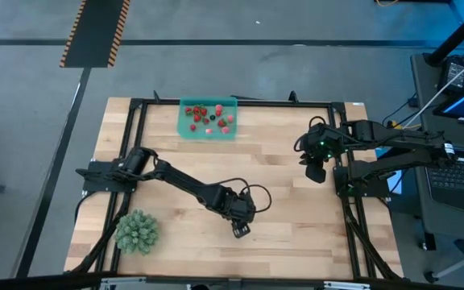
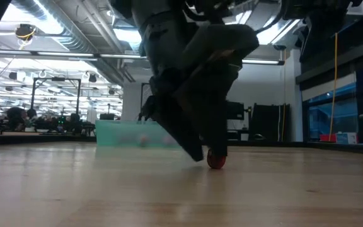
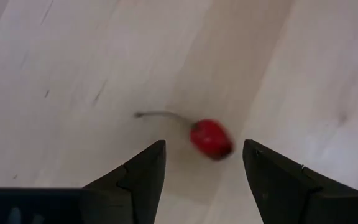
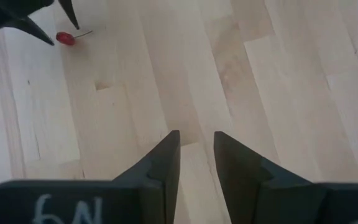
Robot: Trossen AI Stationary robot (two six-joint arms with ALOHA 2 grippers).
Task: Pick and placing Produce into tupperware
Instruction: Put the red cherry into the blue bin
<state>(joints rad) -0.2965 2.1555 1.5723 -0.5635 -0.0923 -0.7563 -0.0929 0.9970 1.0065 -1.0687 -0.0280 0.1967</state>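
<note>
Red fruit [image 3: 211, 138] (stemmed) lies on wood between the open left gripper [image 3: 204, 163] fingers, seemingly untouched.

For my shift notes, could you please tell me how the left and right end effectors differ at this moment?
The left end effector is low over the wooden table, fingers open around a small red stemmed fruit; the right end effector waits by the table's right edge with nothing between its fingers. The left's gap is wide, the right's narrow. Both have dark fingers.
</note>
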